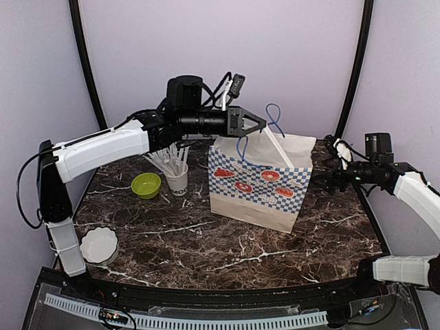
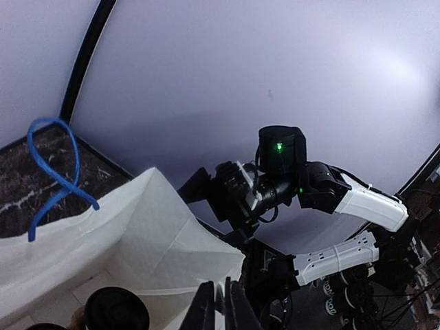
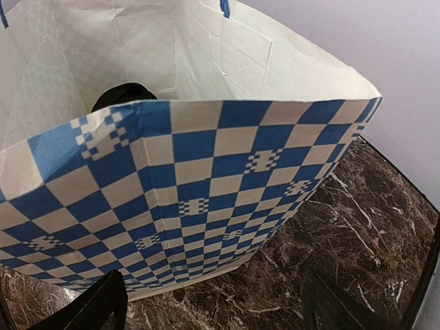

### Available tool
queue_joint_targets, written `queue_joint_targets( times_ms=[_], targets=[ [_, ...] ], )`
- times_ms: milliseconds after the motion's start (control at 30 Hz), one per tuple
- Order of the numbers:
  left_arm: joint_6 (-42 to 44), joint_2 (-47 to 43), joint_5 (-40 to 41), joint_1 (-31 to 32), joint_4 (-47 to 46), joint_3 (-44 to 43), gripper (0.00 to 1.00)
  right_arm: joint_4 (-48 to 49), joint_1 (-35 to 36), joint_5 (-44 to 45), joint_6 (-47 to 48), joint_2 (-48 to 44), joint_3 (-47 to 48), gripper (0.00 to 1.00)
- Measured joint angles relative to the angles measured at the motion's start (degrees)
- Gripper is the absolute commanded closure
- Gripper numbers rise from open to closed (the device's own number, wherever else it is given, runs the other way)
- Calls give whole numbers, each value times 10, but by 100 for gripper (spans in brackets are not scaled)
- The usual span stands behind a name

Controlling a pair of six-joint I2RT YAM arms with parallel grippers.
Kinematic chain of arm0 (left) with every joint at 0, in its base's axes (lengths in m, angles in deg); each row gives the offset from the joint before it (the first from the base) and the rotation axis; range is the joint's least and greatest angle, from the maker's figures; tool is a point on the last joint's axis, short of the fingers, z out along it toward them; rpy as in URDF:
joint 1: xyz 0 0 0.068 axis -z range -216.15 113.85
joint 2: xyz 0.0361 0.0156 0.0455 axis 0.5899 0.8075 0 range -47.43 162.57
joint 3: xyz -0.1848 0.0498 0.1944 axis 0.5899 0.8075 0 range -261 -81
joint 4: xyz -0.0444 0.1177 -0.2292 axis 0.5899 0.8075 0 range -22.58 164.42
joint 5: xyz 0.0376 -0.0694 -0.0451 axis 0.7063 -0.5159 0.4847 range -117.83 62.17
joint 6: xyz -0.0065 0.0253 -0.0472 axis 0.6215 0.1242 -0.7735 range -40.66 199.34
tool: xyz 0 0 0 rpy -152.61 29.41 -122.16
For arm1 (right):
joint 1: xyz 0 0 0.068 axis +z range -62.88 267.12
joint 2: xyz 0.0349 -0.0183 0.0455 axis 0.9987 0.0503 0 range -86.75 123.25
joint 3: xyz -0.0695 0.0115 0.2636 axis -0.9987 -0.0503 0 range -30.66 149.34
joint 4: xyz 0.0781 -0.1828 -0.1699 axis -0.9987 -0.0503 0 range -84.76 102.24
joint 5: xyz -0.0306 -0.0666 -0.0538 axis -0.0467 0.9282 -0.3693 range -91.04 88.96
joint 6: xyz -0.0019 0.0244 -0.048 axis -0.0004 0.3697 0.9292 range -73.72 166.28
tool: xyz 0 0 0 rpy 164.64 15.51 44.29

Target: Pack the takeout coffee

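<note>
Your left gripper (image 1: 260,124) is pressed together above the white paper bag (image 1: 251,199), your right gripper (image 1: 320,180) is spread wide beside its right wall, and a round, black-lidded coffee cup (image 2: 117,311) sits inside.

Mid-tabletop (image 1: 206,240): bag (image 1: 258,185), lidded cup (image 2: 117,311) inside. Left of bag: straw cup (image 1: 177,180), then bowl (image 1: 146,184). Near front-left corner: dish (image 1: 98,245).
</note>
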Motion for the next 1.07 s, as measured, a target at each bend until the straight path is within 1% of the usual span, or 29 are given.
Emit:
queue_joint_targets(
  times_ms=[67,133,267,333,367,400,433,467,500,533,567,600,633,700,833,900,1000,1067],
  targets=[
    [-10,22,-3,5,0,1,67,0,0,1,0,-1,0,12],
    [-16,33,1,6,7,1,63,0,0,2,0,-1,0,12],
    [10,33,20,4,49,-20,57,0,0,2,-1,-1,0,12],
    [37,28,41,2,75,-36,51,-9,0,2,-3,0,6,12],
    [55,22,57,2,92,-42,44,-17,0,4,-5,2,15,11],
    [77,14,73,2,106,-46,41,-26,0,5,-7,4,27,9],
    [96,4,95,2,126,-49,34,-43,0,11,-9,9,50,5],
    [126,-10,125,1,148,-51,31,-54,0,21,-14,17,77,2],
    [151,-26,156,0,166,-52,26,-67,0,35,-21,26,111,2],
    [173,-39,184,-1,180,-52,24,-73,0,48,-28,34,138,2],
    [200,-59,232,-2,201,-52,18,-83,-1,67,-38,47,177,1],
    [220,-73,261,-5,213,-52,15,-89,-2,83,-50,60,214,1],
    [241,-87,295,-12,226,-52,9,-95,-4,98,-63,73,247,2],
    [271,-121,361,-38,241,-41,3,-96,-9,116,-96,92,293,1],
    [289,-191,463,-117,244,33,1,-89,-13,149,-171,97,306,1],
    [293,-228,511,-150,243,96,1,-81,-13,181,-201,98,306,1],
    [296,-258,556,-165,246,158,1,-66,-13,219,-231,99,306,2],
    [295,-261,568,-172,249,171,1,-49,-13,226,-242,94,299,2]
  ],
)
